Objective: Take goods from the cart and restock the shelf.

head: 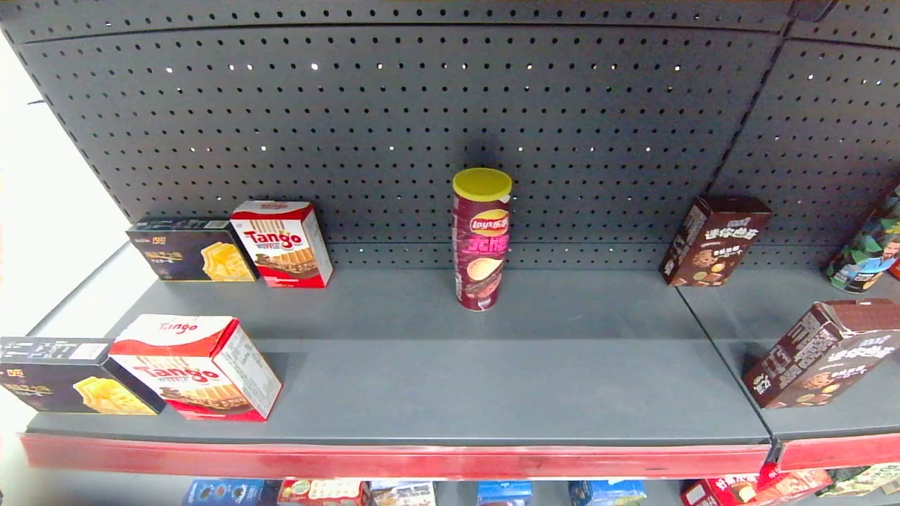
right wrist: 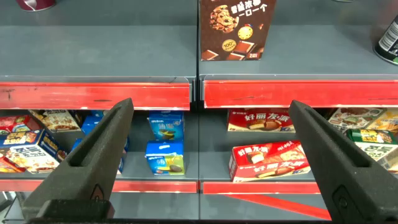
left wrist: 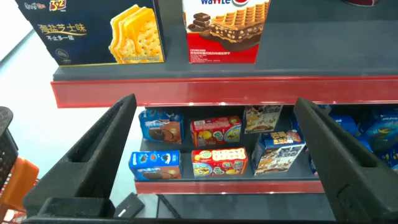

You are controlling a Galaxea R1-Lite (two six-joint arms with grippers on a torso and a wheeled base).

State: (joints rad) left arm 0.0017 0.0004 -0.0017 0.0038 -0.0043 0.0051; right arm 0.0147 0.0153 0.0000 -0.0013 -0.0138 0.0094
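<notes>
A dark red crisp tube with a yellow lid [head: 482,239] stands upright at the middle back of the grey shelf [head: 450,393]. Left of it are two red-and-white wafer boxes [head: 283,243] [head: 199,367] and two black cracker boxes [head: 191,249] [head: 70,384]. Brown cookie boxes [head: 714,240] [head: 823,353] stand at the right. My left gripper [left wrist: 217,168] is open below the shelf's red front edge, facing the small blue and red boxes on the lower shelf. My right gripper [right wrist: 211,168] is open too, with nothing between its fingers, facing the cookie box [right wrist: 236,28].
The shelf's red front strip [head: 394,460] runs across the foreground. A lower shelf [left wrist: 230,183] holds several small blue, red and brown snack boxes. A round tin [head: 868,253] sits at the far right. An orange and black cart part [left wrist: 12,168] shows beside the left gripper.
</notes>
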